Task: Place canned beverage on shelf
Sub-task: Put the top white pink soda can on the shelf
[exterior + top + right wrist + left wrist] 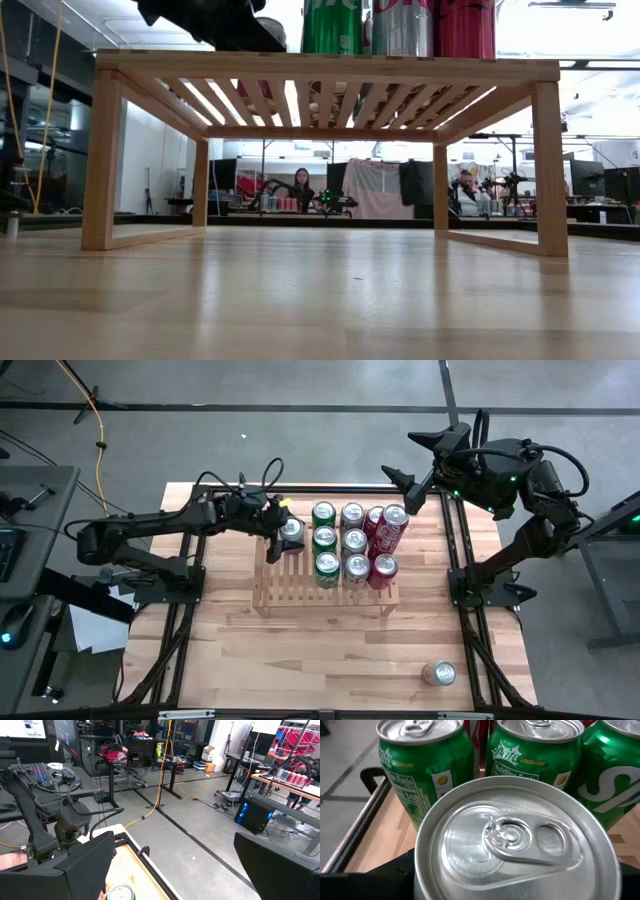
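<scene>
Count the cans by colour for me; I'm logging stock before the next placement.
Green cans: 3
Red cans: 3
Silver cans: 5, one in the left hand, one off the shelf
Total: 11

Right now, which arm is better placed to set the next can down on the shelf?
The left. Its jaws hold a silver can over the shelf, beside the green cans. The right gripper hangs open and empty beyond the shelf's far edge.
</scene>
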You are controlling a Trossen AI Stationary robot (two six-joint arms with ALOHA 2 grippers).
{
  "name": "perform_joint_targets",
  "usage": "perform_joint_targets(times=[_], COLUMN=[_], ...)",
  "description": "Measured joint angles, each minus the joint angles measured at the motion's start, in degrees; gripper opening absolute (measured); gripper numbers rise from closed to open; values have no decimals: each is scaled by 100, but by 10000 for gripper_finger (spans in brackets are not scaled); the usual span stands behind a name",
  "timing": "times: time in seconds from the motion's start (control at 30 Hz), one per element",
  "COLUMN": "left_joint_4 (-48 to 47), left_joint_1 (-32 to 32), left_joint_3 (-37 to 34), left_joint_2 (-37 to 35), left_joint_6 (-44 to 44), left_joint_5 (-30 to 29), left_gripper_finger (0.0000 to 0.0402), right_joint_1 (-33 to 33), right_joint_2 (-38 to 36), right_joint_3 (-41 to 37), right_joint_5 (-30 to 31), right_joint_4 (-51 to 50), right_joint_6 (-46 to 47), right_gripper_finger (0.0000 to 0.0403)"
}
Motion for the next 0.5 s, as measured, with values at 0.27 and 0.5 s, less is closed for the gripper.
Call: perform_joint_targets(times=[0.27, 0.5], left_joint_4=[108, 128], left_joint_1=[-4, -4], left_joint_3=[13, 13], left_joint_2=[192, 222], left_joint_6=[-63, -60], left_joint_5=[21, 21], left_gripper_finger=[299, 299], right_joint_1=[0, 0], right_joint_2=[0, 0], right_joint_3=[0, 0], right_joint_5=[0, 0], right_joint_4=[2, 2], right_joint_6=[0, 0], right_gripper_finger=[397, 397])
